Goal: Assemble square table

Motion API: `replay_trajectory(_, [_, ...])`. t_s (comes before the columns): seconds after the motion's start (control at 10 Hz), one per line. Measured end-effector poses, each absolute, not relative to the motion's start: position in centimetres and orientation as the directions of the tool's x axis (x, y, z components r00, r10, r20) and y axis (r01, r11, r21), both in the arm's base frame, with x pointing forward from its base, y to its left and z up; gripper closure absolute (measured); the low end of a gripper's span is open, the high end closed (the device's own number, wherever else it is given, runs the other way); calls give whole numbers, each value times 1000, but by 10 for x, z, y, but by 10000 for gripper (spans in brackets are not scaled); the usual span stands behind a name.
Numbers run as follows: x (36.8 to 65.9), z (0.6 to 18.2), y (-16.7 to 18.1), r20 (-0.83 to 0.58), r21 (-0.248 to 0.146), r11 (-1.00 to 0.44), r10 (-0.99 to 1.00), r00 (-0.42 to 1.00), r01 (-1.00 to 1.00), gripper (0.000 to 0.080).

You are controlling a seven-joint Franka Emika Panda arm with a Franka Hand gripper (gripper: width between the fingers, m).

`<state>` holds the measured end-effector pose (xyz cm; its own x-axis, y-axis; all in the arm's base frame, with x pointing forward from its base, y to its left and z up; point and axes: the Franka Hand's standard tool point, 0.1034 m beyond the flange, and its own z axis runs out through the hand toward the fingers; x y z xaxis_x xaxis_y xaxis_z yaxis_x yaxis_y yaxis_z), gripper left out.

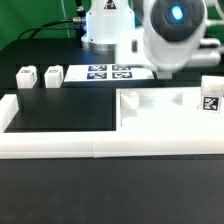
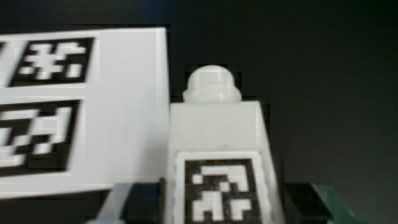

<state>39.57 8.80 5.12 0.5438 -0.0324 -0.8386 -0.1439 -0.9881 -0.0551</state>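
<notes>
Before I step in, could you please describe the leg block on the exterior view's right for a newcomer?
Start at the white border rail along the front and follow it to the exterior view's right, where the square slab lies. The leg block stands alone on it, its tag facing the camera; a pair of blocks sits far left.

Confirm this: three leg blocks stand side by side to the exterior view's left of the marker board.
Wrong count: the exterior view shows two leg blocks there, not three. They do stand side by side, to the exterior view's left of the marker board.
</notes>
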Motion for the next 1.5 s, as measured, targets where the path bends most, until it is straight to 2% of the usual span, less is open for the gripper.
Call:
replay_trajectory(0.2, [412, 103, 75, -833, -80, -982, -28, 553, -169, 509])
replay_trajectory(0.3, [425, 113, 72, -785, -89, -981, -38, 618, -173, 509])
replay_trajectory(0.5, [427, 110, 74, -668, -97, -980, -65, 741, -173, 509])
replay_trajectory(0.7, [442, 101, 65, -536, -110, -981, -75, 841, -157, 509])
replay_trajectory(0.8, [455, 116, 52, -512, -139, -981, -48, 858, -138, 509])
replay_trajectory(0.9, [491, 139, 31, -427, -168, -979, -31, 904, -113, 509])
replay_trajectory(1.0, [518, 155, 19, -336, -152, -987, 2, 942, -53, 509])
replay_trajectory(1.1, [536, 167, 22, -260, -135, -991, 19, 965, -17, 509])
replay_trajectory(1.4, [538, 161, 17, -45, -112, -993, -20, 999, -25, 509])
replay_trajectory(1.5, [544, 158, 12, 54, -93, -995, -30, 998, -24, 509])
